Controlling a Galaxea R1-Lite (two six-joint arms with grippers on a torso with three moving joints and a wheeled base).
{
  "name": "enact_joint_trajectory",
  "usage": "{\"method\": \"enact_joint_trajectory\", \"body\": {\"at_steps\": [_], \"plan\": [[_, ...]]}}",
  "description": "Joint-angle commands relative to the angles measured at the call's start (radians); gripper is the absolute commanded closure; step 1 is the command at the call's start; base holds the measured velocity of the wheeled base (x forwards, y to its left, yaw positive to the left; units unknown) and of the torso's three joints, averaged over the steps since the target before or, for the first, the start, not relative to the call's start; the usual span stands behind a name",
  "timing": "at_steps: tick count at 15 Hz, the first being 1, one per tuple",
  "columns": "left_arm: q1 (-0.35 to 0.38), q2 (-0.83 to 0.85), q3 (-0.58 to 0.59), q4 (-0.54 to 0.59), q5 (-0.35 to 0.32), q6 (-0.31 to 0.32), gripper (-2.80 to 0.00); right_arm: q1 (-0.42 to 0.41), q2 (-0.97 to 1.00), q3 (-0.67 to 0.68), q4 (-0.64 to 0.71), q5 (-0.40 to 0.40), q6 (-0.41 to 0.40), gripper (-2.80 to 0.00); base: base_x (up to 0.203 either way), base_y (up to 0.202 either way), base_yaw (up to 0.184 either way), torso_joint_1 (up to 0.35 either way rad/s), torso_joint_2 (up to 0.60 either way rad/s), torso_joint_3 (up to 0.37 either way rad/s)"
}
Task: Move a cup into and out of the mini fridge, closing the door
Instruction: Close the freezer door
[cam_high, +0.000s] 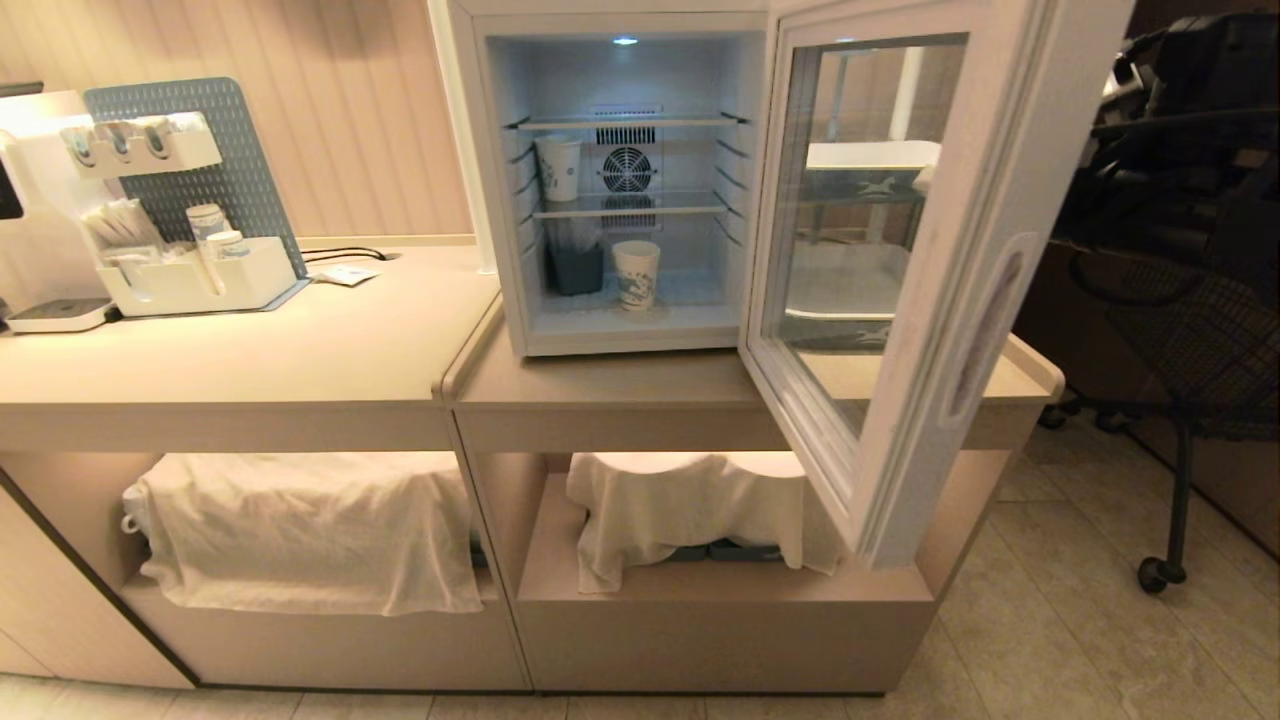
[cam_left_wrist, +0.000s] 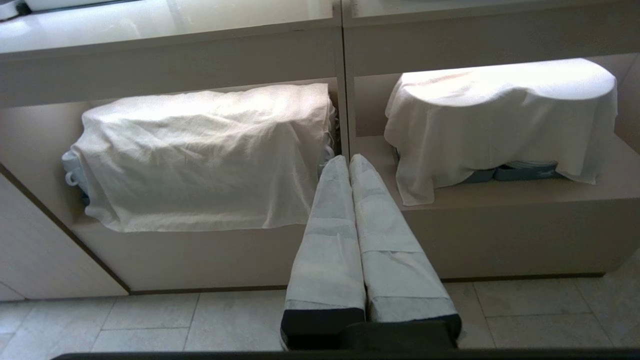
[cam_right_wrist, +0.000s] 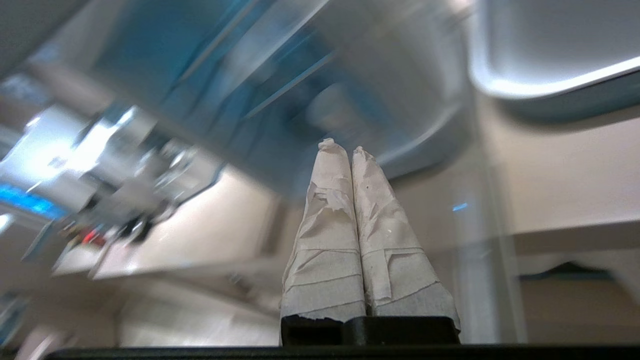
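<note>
The white mini fridge (cam_high: 632, 338) stands on the counter with its interior light on. Its glass door (cam_high: 1003, 150) is swung wide open toward the right. The cup (cam_high: 636, 273), white with a blue print, stands upright on the fridge floor, right of a dark square tub (cam_high: 575, 268). A similar cup (cam_high: 558, 167) sits on the middle wire shelf. Only my right arm appears in the head view. My right gripper (cam_right_wrist: 345, 148) is shut and empty, pointing up at a blurred fridge (cam_right_wrist: 280, 75). My left gripper (cam_left_wrist: 348, 161) is shut and empty, parked low before the cabinet shelves.
A coffee organizer (cam_high: 190, 275) with a pegboard stands at the counter's left. White cloths (cam_high: 310, 530) (cam_high: 690, 510) cover things on the two lower shelves. A black wheeled chair (cam_high: 1180, 250) is to the right of the open door. The door overhangs the counter's front edge.
</note>
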Motion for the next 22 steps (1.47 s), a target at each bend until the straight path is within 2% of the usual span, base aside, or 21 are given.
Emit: {"method": "enact_joint_trajectory", "body": {"at_steps": [1, 4, 6, 8, 14, 16, 22], "plan": [[0.0, 0.0, 0.0, 0.0, -0.001, 0.0, 0.0, 0.136, -0.053, 0.015, -0.002, 0.002, 0.029, 0.0, 0.0, 0.0, 0.0, 0.0, 0.0, 0.0], [0.0, 0.0, 0.0, 0.0, 0.0, 0.0, 0.0, 0.334, -0.099, 0.058, -0.003, 0.011, 0.062, 0.0, 0.0, 0.0, 0.0, 0.0, 0.0, 0.0], [0.0, 0.0, 0.0, 0.0, -0.001, 0.0, 0.0, 0.363, -0.107, 0.075, -0.015, 0.002, 0.055, 0.0, 0.0, 0.0, 0.0, 0.0, 0.0, 0.0], [0.0, 0.0, 0.0, 0.0, -0.001, 0.0, 0.0, 0.332, -0.11, 0.072, -0.013, -0.008, 0.048, 0.0, 0.0, 0.0, 0.0, 0.0, 0.0, 0.0], [0.0, 0.0, 0.0, 0.0, -0.001, 0.0, 0.0, 0.123, -0.1, 0.101, -0.014, -0.012, -0.07, 0.0, 0.0, 0.0, 0.0, 0.0, 0.0, 0.0], [0.0, 0.0, 0.0, 0.0, -0.001, 0.0, 0.0, 0.099, -0.102, 0.121, -0.019, -0.015, -0.101, 0.0, 0.0, 0.0, 0.0, 0.0, 0.0, 0.0], [0.0, 0.0, 0.0, 0.0, 0.0, 0.0, 0.0, 0.068, -0.102, 0.182, -0.076, -0.011, -0.118, 0.0, 0.0, 0.0, 0.0, 0.0, 0.0, 0.0]]}}
